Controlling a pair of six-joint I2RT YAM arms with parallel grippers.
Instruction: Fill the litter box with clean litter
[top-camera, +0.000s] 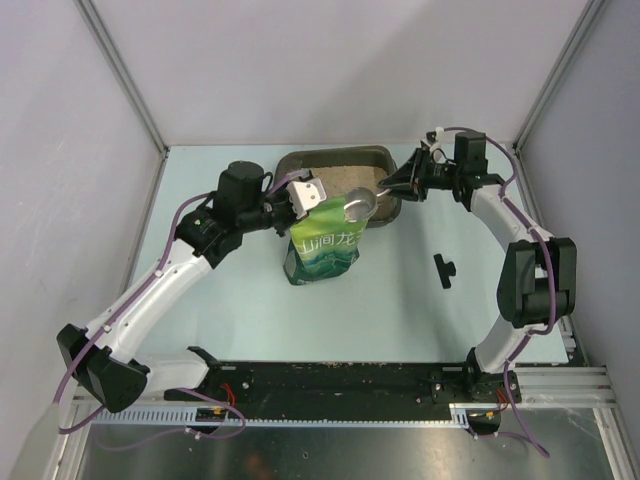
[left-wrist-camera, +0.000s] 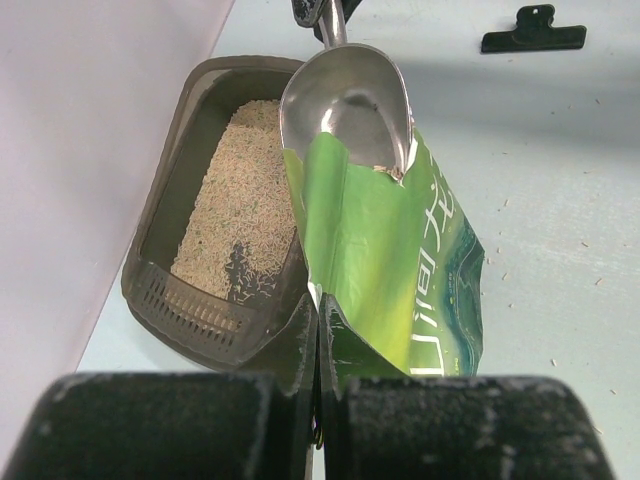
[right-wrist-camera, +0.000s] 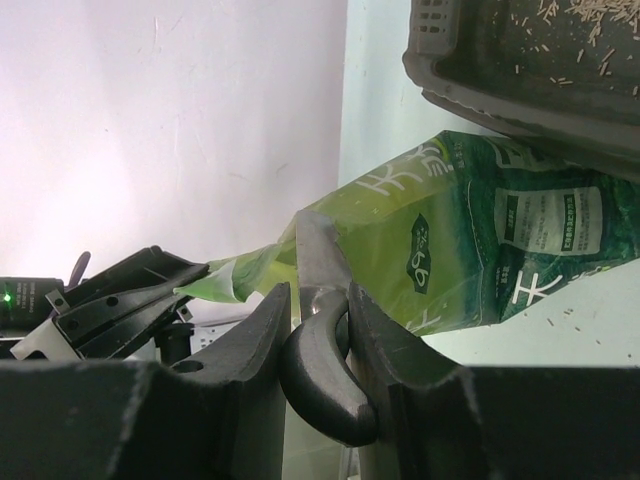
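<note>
The right pincer (right-wrist-camera: 318, 320) is clamped on the dark handle of the silver metal scoop (left-wrist-camera: 348, 105), one jaw on each side of the grip, and the handle runs straight out ahead of it. At the far end, the scoop's bowl sits in the torn mouth of the green pouch (left-wrist-camera: 390, 260). It lies hollow side up and, from the left wrist view, looks bare but for a few grains at its lip. Opposite, the left pincer (top-camera: 308, 193) is pinched shut on the pouch's top edge, holding the mouth up toward the scoop.

The litter box (left-wrist-camera: 200, 315) lies just beside the pouch, on the side away from the arm bases; whether the two touch I cannot tell. Its long axis runs across the counter (top-camera: 400, 310), roughly in line with the scoop's handle, and its right end is close beside the right pincer. The clean litter (left-wrist-camera: 240, 210) covers much of its floor, with dark plastic showing around the edges, so I judge the job partly done.

The scoop looks due to dip into the pouch. After that, only a short sideways swing from the right pincer should carry it over the box's near rim. The right arm carries the scoop, so that move falls to it. A black clip (top-camera: 444, 269) lies on the counter, well apart from both.
</note>
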